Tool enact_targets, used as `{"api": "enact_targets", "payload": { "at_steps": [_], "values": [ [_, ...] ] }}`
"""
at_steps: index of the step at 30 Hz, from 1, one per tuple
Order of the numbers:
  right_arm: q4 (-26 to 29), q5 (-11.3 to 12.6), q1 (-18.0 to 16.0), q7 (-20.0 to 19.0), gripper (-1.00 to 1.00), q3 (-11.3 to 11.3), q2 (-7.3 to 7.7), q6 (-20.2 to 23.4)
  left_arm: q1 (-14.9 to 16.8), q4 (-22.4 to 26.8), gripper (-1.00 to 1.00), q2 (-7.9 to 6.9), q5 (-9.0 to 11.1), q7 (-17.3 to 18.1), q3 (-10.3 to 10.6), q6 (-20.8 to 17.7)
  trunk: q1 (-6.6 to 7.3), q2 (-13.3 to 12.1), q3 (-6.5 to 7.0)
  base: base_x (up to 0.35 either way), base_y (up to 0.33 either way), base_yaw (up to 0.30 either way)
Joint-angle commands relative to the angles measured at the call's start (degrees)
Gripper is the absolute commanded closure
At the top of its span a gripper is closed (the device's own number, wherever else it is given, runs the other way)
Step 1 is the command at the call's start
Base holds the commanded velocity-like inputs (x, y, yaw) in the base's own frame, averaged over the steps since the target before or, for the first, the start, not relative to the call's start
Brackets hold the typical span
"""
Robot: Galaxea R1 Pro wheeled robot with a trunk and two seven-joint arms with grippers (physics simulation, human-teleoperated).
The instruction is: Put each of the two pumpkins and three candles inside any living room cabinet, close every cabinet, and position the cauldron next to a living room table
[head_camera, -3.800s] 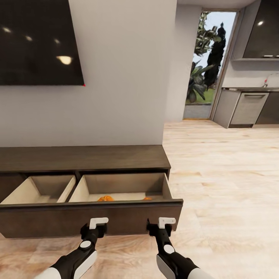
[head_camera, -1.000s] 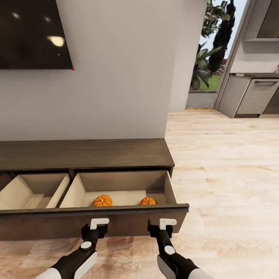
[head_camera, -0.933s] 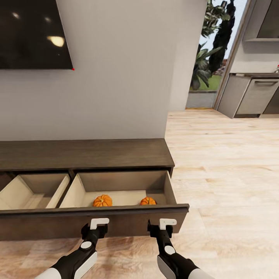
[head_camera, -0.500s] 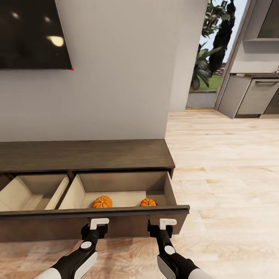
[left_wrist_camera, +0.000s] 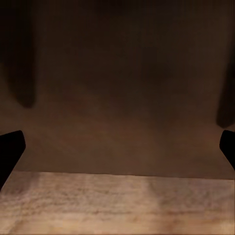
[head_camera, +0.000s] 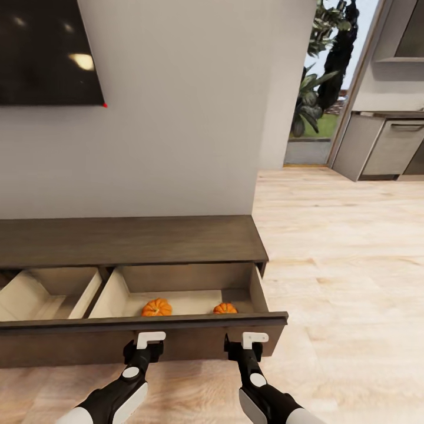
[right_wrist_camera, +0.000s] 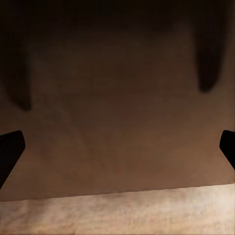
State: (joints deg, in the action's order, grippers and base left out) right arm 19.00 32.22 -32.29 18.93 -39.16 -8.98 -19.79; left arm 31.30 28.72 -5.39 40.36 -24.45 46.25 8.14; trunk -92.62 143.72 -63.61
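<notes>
Long low dark brown wood cabinet (head_camera: 129,238) against a grey wall, flat matte top, drawer (head_camera: 176,338) pulled out, pale wood inside. Two small ribbed orange pumpkins (head_camera: 156,307) (head_camera: 224,308) sit on the drawer floor near its front edge, apart, in the right compartment. Left tool (head_camera: 151,338) and right tool (head_camera: 254,339) sit close to the handleless drawer front; wrist views show fingers spread wide, nothing held. Light plank floor (head_camera: 347,259). Black glossy TV (head_camera: 41,53) above. No readable writing.

Dark cabinet (head_camera: 129,238) on wood floor (head_camera: 353,265); open drawer (head_camera: 176,294) holds two pumpkins (head_camera: 156,307).
</notes>
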Motion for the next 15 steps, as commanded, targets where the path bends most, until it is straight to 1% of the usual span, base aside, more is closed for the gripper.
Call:
{"api": "enact_targets", "payload": {
  "at_steps": [1,15],
  "values": [
    [-0.04,0.47,-0.06,0.32,-1.0,-0.48,0.02,-0.25,0.08,0.11,-1.0,-0.06,0.28,-0.25,0.51,0.3,-0.01,0.02,-0.05,0.253,0.0,0.0],
    [-0.06,0.47,-0.06,0.32,-1.0,-0.44,0.02,-0.21,0.08,0.02,-1.0,-0.06,0.25,-0.25,0.76,0.3,-0.01,0.02,-0.05,0.272,0.0,0.0]
  ]
}}
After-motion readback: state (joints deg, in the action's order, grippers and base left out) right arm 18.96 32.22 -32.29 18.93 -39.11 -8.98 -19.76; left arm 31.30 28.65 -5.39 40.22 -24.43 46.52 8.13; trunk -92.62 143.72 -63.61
